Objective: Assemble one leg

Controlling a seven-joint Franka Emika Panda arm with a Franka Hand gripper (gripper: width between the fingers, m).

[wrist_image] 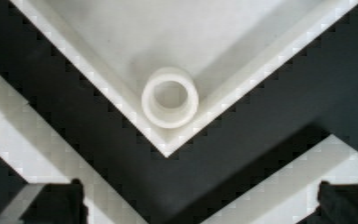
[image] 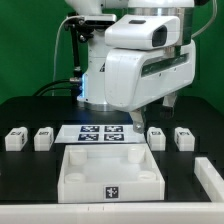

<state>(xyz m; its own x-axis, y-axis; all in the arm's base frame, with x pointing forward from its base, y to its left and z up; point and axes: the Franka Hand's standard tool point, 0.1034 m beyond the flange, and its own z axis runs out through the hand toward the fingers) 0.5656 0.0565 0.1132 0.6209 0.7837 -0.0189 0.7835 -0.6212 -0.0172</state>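
**Operator:** How do the jaws stand?

**Spotter:** Your jaws hang above the surface (image: pixel 30 160), spread wide. In the wrist view you see one dark fingertip (wrist_image: pixel 43 205) far from the other. Between them you see dark surface and a white corner of the tray (image: pixel 75 188). They have hold of nothing.

**Operator:** And the legs?

**Spotter:** All four lie in a row on the surface, each with its marker face up. The nearest leg (image: pixel 156 137) lies to the exterior view's right of your jaws and is not touching them. The second leg (image: pixel 183 137) lies beside it, farther toward the exterior view's right. The third leg (image: pixel 43 137) and the fourth leg (image: pixel 15 139) lie well away from the jaws on the exterior view's left, beyond the marker board (image: pixel 100 134).

**Operator:** What sits closest to the jaws besides those?

**Spotter:** The tray, lying open side up in front of the row. Your wrist view shows one of its corners, with a round socket (wrist_image: pixel 171 98) inside it, just ahead of the jaws. Another white part (image: pixel 211 180) lies at the exterior view's right edge, cut off by the picture.
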